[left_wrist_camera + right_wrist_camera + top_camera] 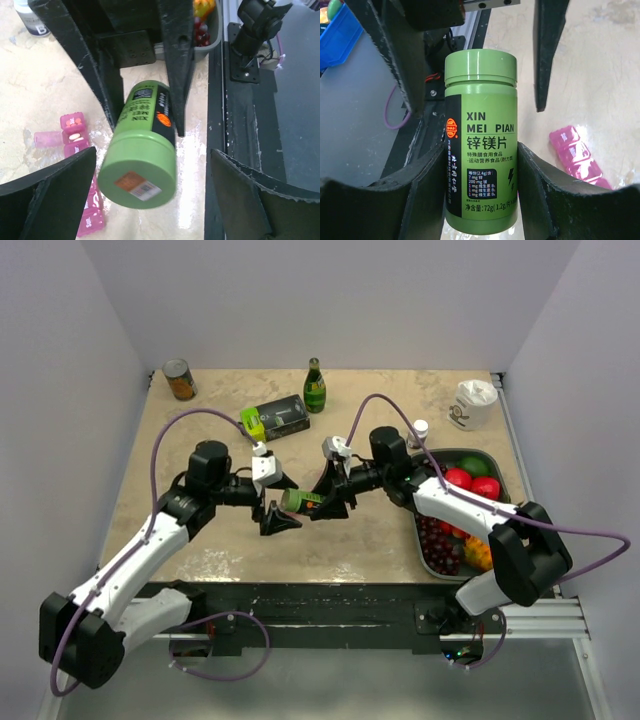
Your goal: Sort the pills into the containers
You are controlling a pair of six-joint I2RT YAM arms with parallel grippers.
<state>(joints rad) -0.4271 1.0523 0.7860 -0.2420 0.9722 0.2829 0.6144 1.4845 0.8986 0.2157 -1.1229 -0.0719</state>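
A green pill bottle [300, 502] with a green lid is held off the table, lying level. My right gripper [322, 500] is shut on its body, as the right wrist view shows [480, 190] with the bottle [480, 140] between the fingers. My left gripper [283, 503] is open, its jaws wide on either side of the lid [137, 172] without touching it; it also shows in the left wrist view [150, 200]. The pink pill-organiser strip [75, 136] lies on the table under the bottle, one compartment open with pills inside. It also shows in the right wrist view [575, 152].
A black-and-lime box [275, 420], a green glass bottle [315, 387] and a tin can [180, 380] stand at the back. A white cup [472, 403] and a small white bottle [420, 430] are at the back right. A grey fruit tray [418, 530] is on the right.
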